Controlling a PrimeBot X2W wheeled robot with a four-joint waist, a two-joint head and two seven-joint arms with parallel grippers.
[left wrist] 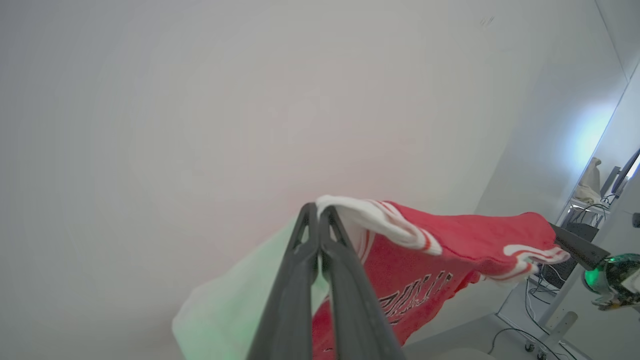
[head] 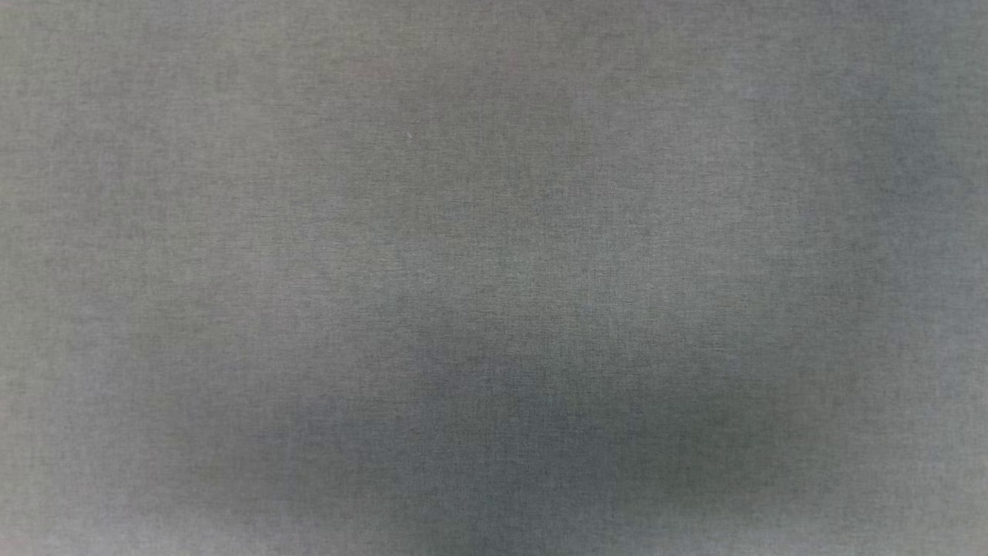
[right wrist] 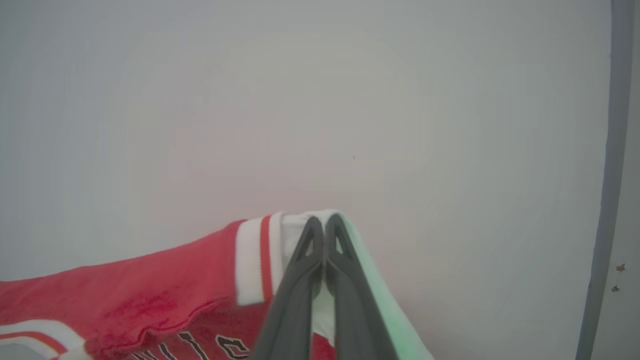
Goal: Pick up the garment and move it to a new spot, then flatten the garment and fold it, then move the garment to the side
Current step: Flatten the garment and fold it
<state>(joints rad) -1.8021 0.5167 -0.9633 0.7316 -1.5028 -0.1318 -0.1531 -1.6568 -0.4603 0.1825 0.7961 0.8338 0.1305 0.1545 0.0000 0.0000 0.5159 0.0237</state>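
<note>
Grey cloth surface (head: pixel 494 232) open throughout head view. White wall (left wrist: pixel 200 100) blocks ahead; stretched garment (left wrist: pixel 450 235) spans lower middle; wheeled stand (left wrist: pixel 562 307) at far right.

surface: grey, finely woven cloth (head: pixel 494 193) | shading: soft darker patch (head: pixel 502 455) low centre | sharpness: blurred
</note>
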